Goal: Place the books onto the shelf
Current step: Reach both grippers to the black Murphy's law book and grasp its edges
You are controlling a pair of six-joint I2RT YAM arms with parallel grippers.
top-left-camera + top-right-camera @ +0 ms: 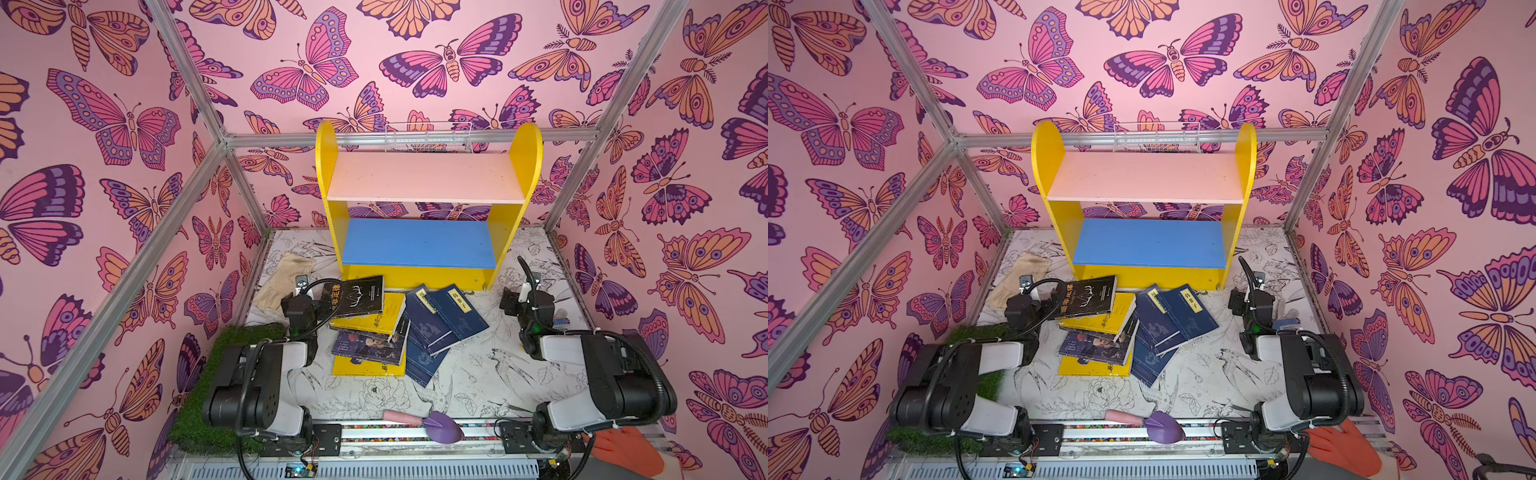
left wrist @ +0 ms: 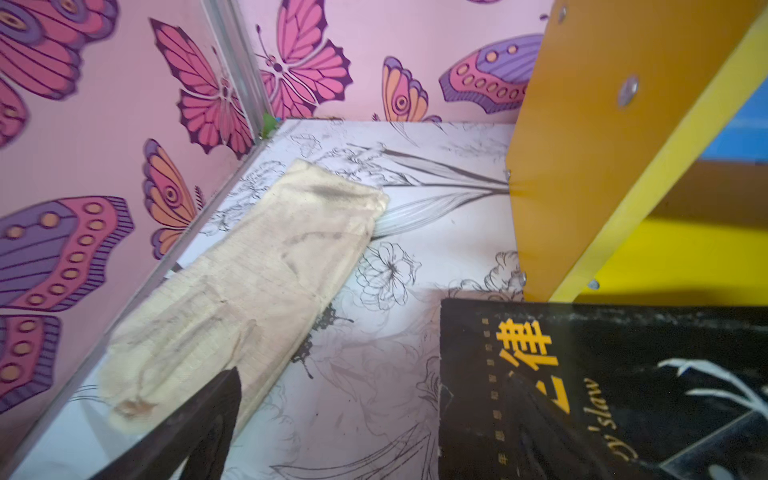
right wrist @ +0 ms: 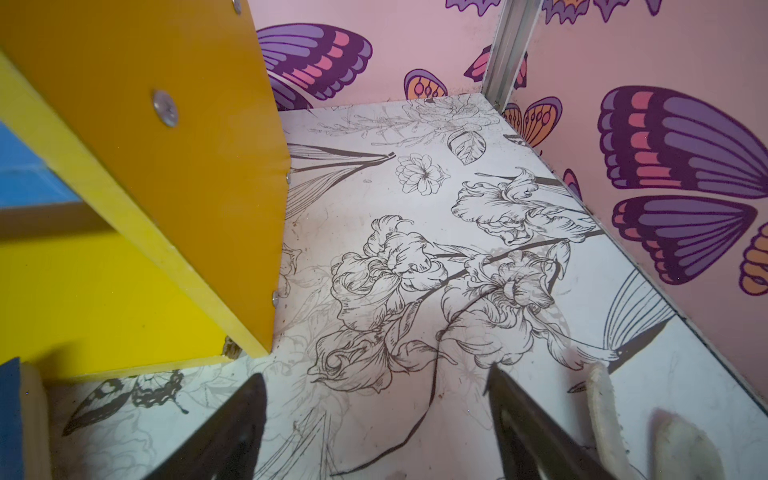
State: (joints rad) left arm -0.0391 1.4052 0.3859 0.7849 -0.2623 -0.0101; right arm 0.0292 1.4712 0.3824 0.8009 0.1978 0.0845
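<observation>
The left end effector point(image 2: 370, 386) is spread wide and empty, low over the bench point(image 2: 415, 232) beside a corner of the black book point(image 2: 602, 395). The right end effector point(image 3: 376, 372), fingers apart on nothing, hovers over bare bench beside the shelf point(image 3: 187, 166). Both arms reach forward, wrists pitched down. Nothing is shelved yet: the books point(image 1: 374, 328) lie heaped in front, both boards bare, so everything remains.

The right gripper point(image 3: 374, 374), dark jaws parted with nothing between them, hangs over the flower-printed table point(image 3: 361, 199), with the shelf point(image 3: 174, 174) at ten o'clock and a whitish fuzzy object point(image 3: 600, 399) at four o'clock.
</observation>
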